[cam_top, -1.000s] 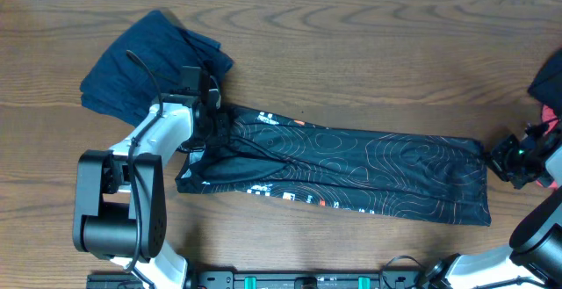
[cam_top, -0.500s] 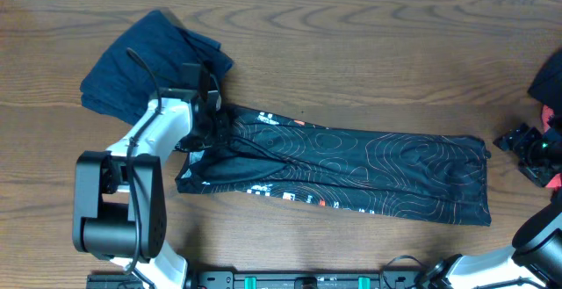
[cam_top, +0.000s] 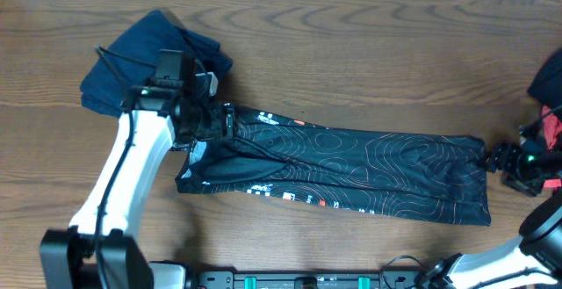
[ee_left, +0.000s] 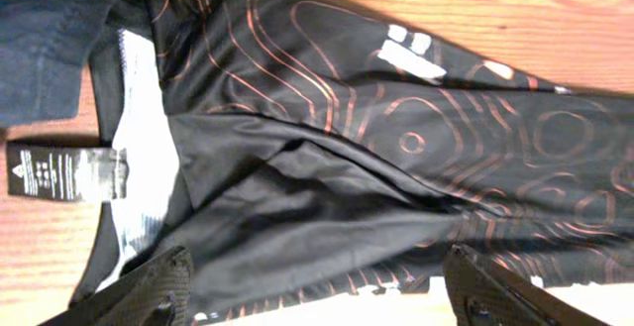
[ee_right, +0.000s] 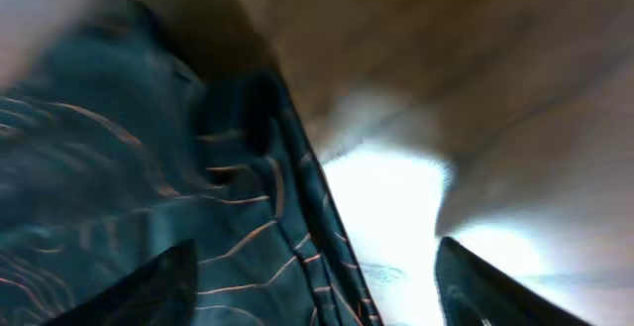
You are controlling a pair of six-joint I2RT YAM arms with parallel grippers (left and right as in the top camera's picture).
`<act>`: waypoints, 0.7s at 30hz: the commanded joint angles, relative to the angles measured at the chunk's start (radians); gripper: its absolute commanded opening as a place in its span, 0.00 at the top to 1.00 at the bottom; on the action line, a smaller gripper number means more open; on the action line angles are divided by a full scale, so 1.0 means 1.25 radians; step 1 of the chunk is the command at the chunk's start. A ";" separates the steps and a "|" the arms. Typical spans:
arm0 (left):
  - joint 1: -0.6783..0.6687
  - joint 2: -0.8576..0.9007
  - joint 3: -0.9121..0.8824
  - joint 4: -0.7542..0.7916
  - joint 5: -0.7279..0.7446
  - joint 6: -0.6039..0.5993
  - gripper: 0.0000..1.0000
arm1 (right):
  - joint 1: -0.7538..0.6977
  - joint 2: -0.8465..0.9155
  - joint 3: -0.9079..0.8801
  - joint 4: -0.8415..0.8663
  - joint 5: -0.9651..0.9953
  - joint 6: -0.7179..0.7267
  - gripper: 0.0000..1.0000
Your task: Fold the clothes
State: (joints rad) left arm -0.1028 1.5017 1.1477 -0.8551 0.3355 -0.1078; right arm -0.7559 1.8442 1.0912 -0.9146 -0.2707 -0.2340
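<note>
The clothes, a black jersey [cam_top: 351, 170] with thin orange contour lines, lie flat as a long folded strip across the table [cam_top: 351, 43]. My left gripper [cam_top: 215, 122] hovers over the collar end, jaws wide open. In the left wrist view its dark fingertips [ee_left: 149, 291] stand far apart above the jersey [ee_left: 376, 118], whose black neck tag [ee_left: 64, 170] shows. My right gripper [cam_top: 505, 159] sits just off the strip's right end, open. In the right wrist view the jersey's hem [ee_right: 149, 167] lies under the left fingertip [ee_right: 139, 286], with bare table under the other.
A dark blue garment [cam_top: 149, 56] lies bunched at the back left, touching the collar end; it also shows in the left wrist view [ee_left: 50, 29]. A dark and red object [cam_top: 549, 87] sits at the right edge. The table's far edge runs along the top.
Both grippers went from shut to open and let go of the jersey's ends. The left arm has swung up and over the collar. The jersey has stayed in place.
</note>
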 commanded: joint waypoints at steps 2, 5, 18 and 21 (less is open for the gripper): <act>0.001 -0.050 0.013 -0.015 0.016 -0.001 0.16 | -0.002 0.068 -0.023 -0.009 0.016 -0.010 0.33; 0.001 -0.066 0.013 -0.015 0.016 -0.001 0.16 | 0.003 0.102 -0.024 -0.011 0.016 0.008 0.36; 0.001 -0.069 0.013 -0.014 0.016 0.000 0.15 | 0.073 0.120 -0.023 -0.002 0.016 0.007 0.40; 0.001 -0.069 0.013 -0.015 0.016 -0.001 0.15 | 0.070 0.120 -0.023 -0.002 0.016 0.007 0.45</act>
State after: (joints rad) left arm -0.1028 1.4231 1.1477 -0.8680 0.3420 -0.1078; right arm -0.6895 1.8915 1.1202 -0.9379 -0.2363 -0.2222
